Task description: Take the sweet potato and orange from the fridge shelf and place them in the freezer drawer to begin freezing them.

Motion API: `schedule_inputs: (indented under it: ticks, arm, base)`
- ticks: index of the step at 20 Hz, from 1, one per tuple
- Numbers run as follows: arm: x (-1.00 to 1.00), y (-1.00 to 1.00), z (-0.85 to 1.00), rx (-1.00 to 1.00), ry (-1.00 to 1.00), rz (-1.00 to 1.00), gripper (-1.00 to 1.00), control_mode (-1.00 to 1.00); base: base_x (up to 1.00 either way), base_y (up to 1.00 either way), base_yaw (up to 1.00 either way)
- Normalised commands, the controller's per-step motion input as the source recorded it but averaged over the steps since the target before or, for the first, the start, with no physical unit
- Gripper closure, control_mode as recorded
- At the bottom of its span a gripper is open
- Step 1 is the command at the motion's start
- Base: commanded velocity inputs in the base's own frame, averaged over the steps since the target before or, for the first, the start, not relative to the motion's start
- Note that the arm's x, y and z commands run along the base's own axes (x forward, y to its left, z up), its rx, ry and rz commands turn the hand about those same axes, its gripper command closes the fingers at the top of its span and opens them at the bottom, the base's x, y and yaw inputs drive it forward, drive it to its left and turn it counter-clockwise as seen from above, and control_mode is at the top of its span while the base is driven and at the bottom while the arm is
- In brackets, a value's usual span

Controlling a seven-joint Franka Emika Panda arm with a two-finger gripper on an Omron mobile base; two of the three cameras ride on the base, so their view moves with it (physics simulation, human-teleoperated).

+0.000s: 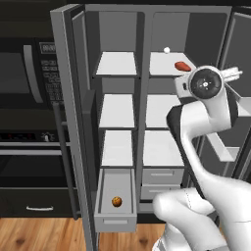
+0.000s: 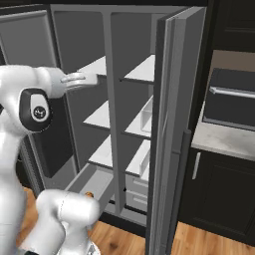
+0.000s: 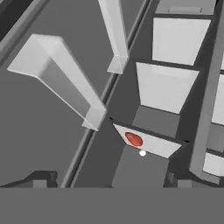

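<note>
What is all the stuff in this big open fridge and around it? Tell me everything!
sweet potato: one, reddish-orange, top right fridge shelf
tiny ball: one, white, same shelf, farther back
orange: one, orange-brown, inside the open freezer drawer
freezer drawer: one, grey, pulled out at bottom left
shorter drawers: two, light grey, shut, bottom right
shelves: six, white, three per column
microwave: one, black, left of fridge
floor: wood, brown
claw: one, whitish tips, open, empty, aimed toward the sweet potato's shelf
</note>
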Motion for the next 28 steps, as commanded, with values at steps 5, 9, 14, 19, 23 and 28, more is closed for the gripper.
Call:
schedule_inputs:
  ticks: [5, 9, 14, 19, 23, 28]
  arm:
    - [0.18, -0.7, 0.0, 0.21, 0.0, 0.0, -1.0, -1.0]
    - [0.37, -0.4, 0.0, 0.09, 0.06, 0.0, -1.0, -1.0]
    - [0.44, -0.2, -0.08, 0.06, 0.17, 0.0, -1.0, -1.0]
    - [0.58, -0.02, -0.11, 0.14, 0.07, 0.0, -1.0, -1.0]
    - [0.69, -0.01, -0.08, 0.11, 0.0, 0.0, -1.0, -1.0]
    - [0.65, -0.25, -0.14, 0.02, 0.0, 0.0, -1.0, -1.0]
  base:
    - [0.0, 0.0, 0.0]
    - [0.0, 0.0, 0.0]
    - [0.0, 0.0, 0.0]
    - [0.0, 0.0, 0.0]
    - [0.0, 0.0, 0.0]
    - [0.0, 0.0, 0.0]
